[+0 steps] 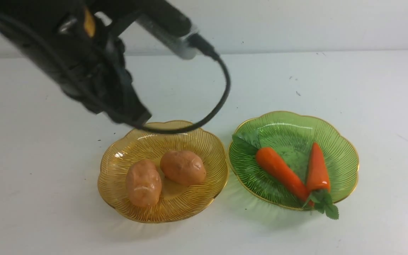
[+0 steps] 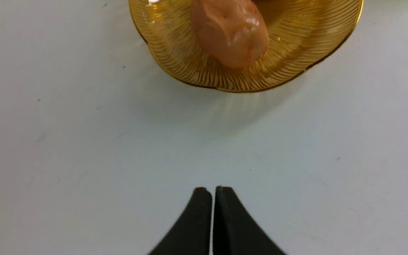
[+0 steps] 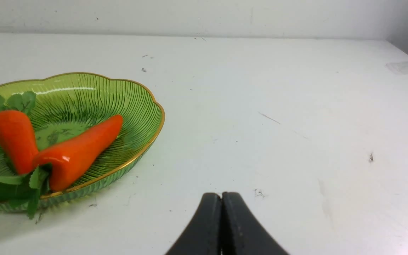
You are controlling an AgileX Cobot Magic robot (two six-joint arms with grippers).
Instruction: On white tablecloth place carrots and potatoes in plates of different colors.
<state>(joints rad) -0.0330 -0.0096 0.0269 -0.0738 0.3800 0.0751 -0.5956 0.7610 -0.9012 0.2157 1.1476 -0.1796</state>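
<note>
Two tan potatoes (image 1: 143, 182) (image 1: 183, 167) lie in the amber-yellow plate (image 1: 119, 157) on the white tablecloth (image 1: 48, 198). Two orange carrots (image 1: 280, 171) (image 1: 317, 168) lie in the green plate (image 1: 345, 156) to its right. The left arm (image 1: 83, 67) hangs above the table in front of the amber plate. In the left wrist view my left gripper (image 2: 213, 189) is shut and empty over bare cloth, apart from the amber plate (image 2: 197, 71) and a potato (image 2: 230, 30). In the right wrist view my right gripper (image 3: 221, 194) is shut and empty beside the green plate (image 3: 133, 102) with both carrots (image 3: 78, 152) (image 3: 14, 140).
A black cable (image 1: 221, 95) loops from the left arm across my view of the amber plate's far rim. A white wall (image 1: 296, 24) bounds the table at the back. Small dark specks (image 1: 298, 93) mark the cloth behind the green plate.
</note>
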